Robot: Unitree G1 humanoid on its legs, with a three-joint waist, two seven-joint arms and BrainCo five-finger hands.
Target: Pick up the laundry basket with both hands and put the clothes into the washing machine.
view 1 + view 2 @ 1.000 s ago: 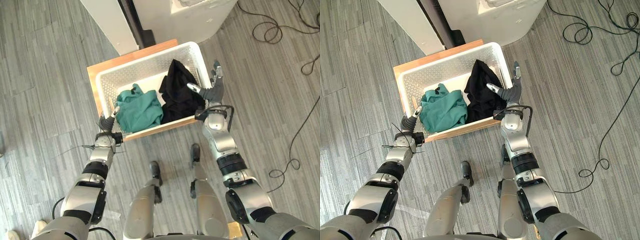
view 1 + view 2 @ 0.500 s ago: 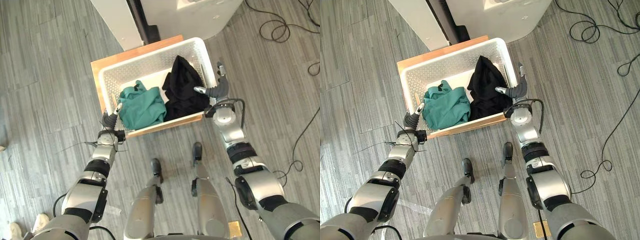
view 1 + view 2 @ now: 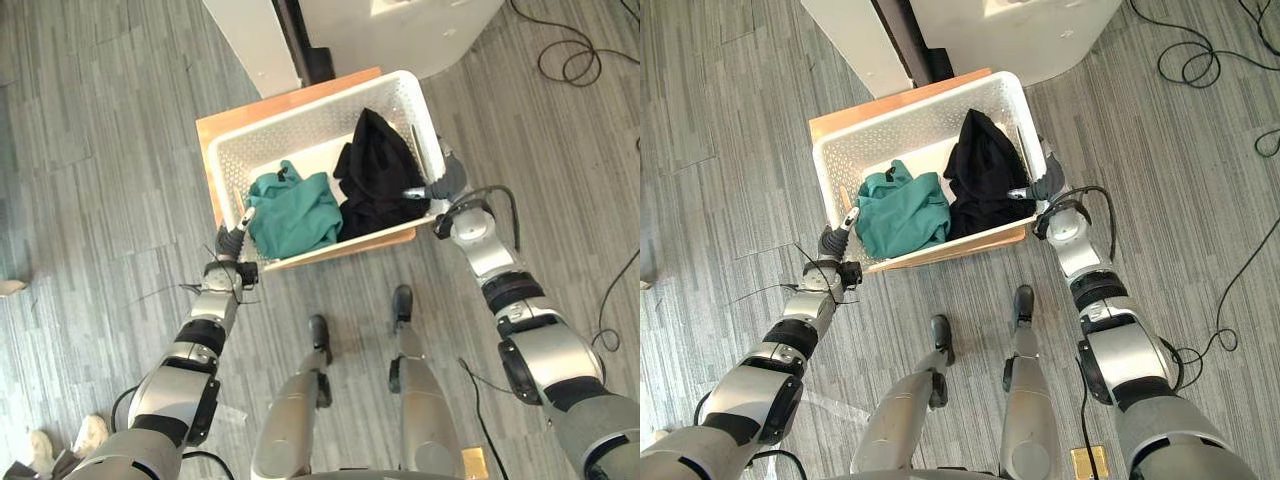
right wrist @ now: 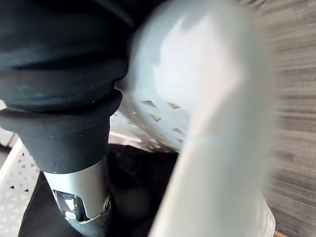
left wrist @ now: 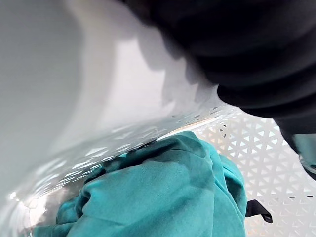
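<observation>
Hugs laundry basket [image 3: 300, 128] on wooden stand [image 3: 290, 92] closer than a second ago with right hand [image 3: 449, 181]: thumb inside wall, fingers straight outside, unclamped. Left hand [image 3: 232, 242] also straddles wall; cannot tell its grip. Risks lopsided lift, spilling black garment [image 3: 378, 175] and green garment [image 3: 293, 212] inside. Reveals, from right wrist, thumb beside black garment.

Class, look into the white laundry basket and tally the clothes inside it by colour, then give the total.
teal garment: 1
black garment: 1
Total: 2
</observation>
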